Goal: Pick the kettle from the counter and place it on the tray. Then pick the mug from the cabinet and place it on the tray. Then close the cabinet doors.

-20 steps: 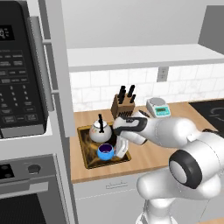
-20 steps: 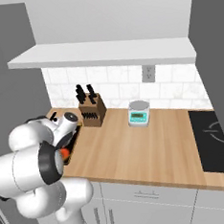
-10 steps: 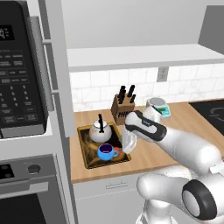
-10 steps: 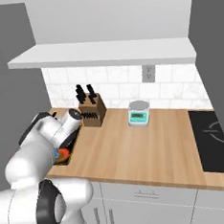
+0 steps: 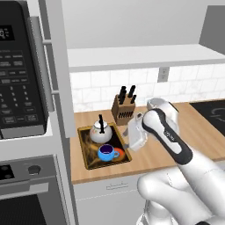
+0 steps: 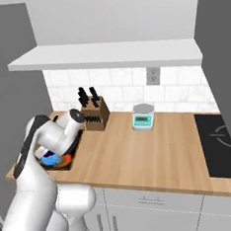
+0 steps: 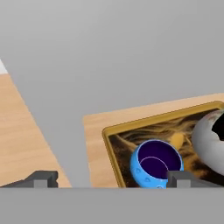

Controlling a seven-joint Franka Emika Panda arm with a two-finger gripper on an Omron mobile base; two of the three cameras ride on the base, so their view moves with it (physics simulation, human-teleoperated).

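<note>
The dark tray [image 5: 87, 157] lies at the left end of the wooden counter [image 6: 155, 153]. On it stand the white-grey kettle [image 5: 100, 131] at the back and the blue mug [image 5: 107, 152] in front. My gripper [image 5: 128, 141] hovers just right of the tray, open, with nothing between its fingers. In the hand view the gripper [image 7: 111, 179] is spread wide, and the mug [image 7: 156, 164] with its purple inside sits free on the tray [image 7: 109, 135], beside the kettle [image 7: 210, 140]. The cabinet [image 6: 113, 13] above has its doors [image 6: 218, 54] swung open.
A wooden knife block [image 5: 124, 110] stands behind the tray against the tiled wall. A small kitchen scale [image 6: 143, 117] sits mid-counter and a black cooktop [image 6: 221, 143] lies at the right. The tall unit with the microwave [image 5: 19, 83] walls off the left.
The gripper has opened and let go of the mug on the tray, then drawn up and back to the right of it. The arm has swung to the right.
</note>
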